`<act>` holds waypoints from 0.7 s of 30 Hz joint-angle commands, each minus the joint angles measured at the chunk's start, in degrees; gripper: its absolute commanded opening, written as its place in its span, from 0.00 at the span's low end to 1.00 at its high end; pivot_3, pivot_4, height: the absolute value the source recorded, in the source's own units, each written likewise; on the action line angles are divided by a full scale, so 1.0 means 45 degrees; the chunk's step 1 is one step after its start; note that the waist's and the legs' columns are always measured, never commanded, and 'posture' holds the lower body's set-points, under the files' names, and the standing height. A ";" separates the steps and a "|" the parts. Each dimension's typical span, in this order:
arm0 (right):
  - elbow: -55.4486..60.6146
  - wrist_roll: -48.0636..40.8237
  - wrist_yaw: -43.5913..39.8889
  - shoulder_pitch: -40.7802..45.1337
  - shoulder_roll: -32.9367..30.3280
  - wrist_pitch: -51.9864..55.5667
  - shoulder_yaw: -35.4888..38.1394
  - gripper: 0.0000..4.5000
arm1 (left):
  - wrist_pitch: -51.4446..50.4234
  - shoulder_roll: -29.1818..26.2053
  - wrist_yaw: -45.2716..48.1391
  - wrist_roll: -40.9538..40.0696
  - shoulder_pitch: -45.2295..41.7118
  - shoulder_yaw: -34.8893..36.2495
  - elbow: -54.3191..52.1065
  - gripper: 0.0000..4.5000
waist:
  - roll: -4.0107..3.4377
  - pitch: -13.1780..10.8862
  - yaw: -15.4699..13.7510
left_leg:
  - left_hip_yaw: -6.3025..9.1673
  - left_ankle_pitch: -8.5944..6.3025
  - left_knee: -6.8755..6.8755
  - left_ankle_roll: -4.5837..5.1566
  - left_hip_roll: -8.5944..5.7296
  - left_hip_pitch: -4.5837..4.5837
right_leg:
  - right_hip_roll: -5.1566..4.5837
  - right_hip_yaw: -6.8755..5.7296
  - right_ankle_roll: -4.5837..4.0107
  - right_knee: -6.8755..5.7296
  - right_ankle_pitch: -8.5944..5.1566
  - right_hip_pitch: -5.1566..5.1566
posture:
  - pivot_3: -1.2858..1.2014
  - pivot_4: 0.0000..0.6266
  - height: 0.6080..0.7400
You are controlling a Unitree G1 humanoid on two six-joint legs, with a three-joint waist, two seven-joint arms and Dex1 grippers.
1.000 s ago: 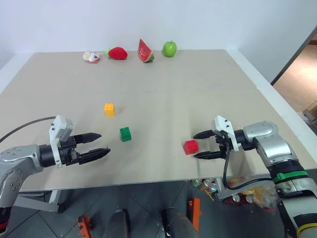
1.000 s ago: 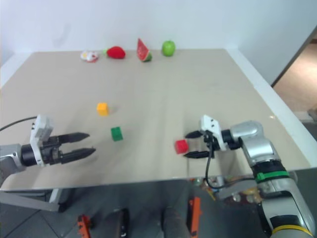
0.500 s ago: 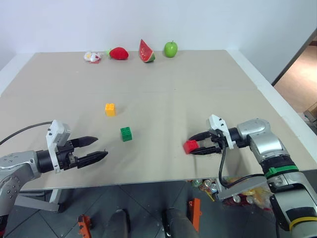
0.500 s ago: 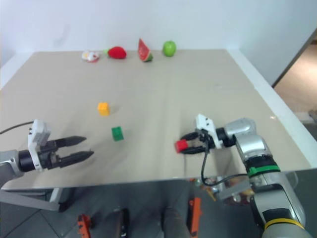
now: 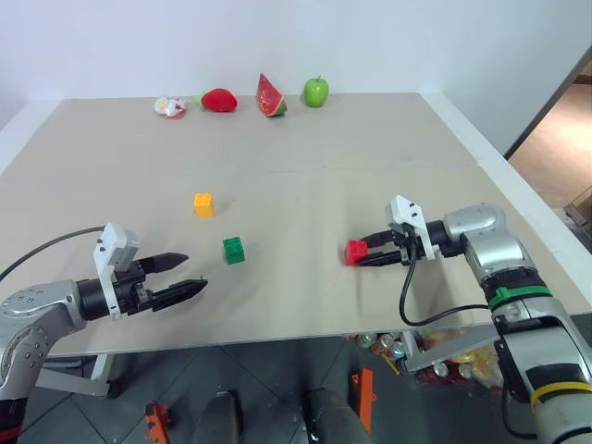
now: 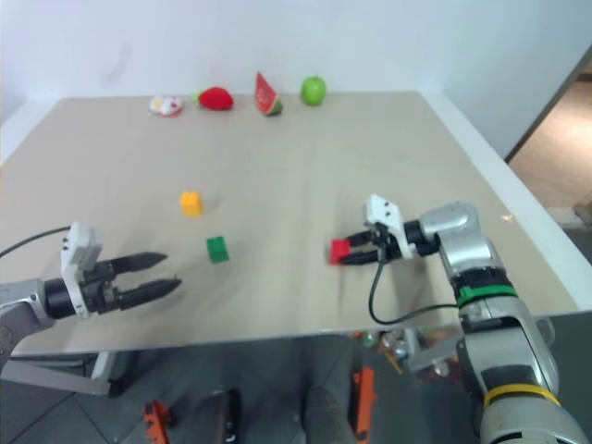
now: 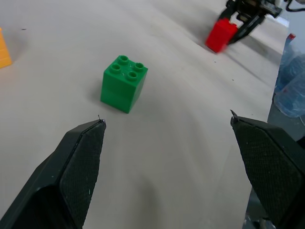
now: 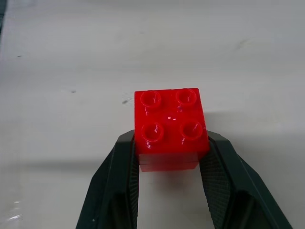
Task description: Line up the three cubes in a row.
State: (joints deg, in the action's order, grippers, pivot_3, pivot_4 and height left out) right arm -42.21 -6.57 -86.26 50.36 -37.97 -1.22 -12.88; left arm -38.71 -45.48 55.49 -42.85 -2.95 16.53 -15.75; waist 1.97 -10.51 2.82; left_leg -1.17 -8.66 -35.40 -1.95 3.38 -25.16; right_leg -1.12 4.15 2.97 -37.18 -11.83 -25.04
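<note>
Beige table (image 5: 305,194), cubes not lined up yet

Right gripper (image 5: 367,255) pinches the red cube (image 5: 355,252); green cube (image 5: 234,250) and yellow cube (image 5: 203,203) sit apart. Left gripper (image 5: 190,274) hovers, fingers spread.

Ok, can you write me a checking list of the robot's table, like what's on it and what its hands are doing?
Surface: beige table, bare in the middle.
Job's things: yellow cube and green cube standing apart; red cube in the right gripper.
Clutter: strawberry, watermelon slice, apple and a small white-red toy along the far edge.
Grippers: left gripper open, empty; right gripper shut on the red cube.
Cables: black cable looping under the right wrist.
Surroundings: white wall; bottles below the table edge.
</note>
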 commanded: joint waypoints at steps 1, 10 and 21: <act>-0.0357 0.0149 -0.0899 0.0509 0.0026 -0.0717 -0.0020 0.27 | 0.0109 0.0021 0.0045 -0.0109 -0.0240 0.0194 0.0120 0.97 | 0.0000 0.0000 -0.0004 | 0.0002 0.0000 0.0001 0.0000 0.0002 -0.0002 | 0.0003 -0.0002 0.0000 0.0000 0.0000 0.0000 | 0.52 0.24 1.00; -0.0722 -0.0047 -0.1387 0.0459 -0.0010 -0.1239 -0.0671 0.27 | 0.0002 -0.0080 -0.0082 -0.0319 0.0216 0.0656 -0.0203 0.97 | -0.0001 -0.0001 -0.0006 | -0.0001 0.0000 0.0001 0.0000 0.0009 -0.0001 | 0.0005 0.0001 -0.0004 -0.0002 0.0001 -0.0001 | 0.52 0.24 1.00; -0.0992 -0.0749 -0.1387 0.0690 -0.0196 -0.1084 -0.1460 0.27 | -0.0147 -0.0089 -0.0268 -0.0471 0.0405 0.0872 -0.0417 0.97 | -0.0001 0.0000 -0.0008 | -0.0001 0.0000 0.0001 0.0000 0.0013 0.0003 | 0.0006 0.0001 -0.0007 -0.0006 0.0002 0.0001 | 0.52 0.24 1.00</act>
State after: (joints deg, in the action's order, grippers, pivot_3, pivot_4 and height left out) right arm -46.03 -9.82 -88.65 51.68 -38.50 -5.64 -20.00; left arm -39.25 -45.51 54.44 -44.00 -1.29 18.58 -15.84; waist 1.97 -10.51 2.79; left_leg -1.17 -8.66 -35.39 -1.95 3.44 -25.15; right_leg -1.09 4.15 2.94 -37.21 -11.82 -25.03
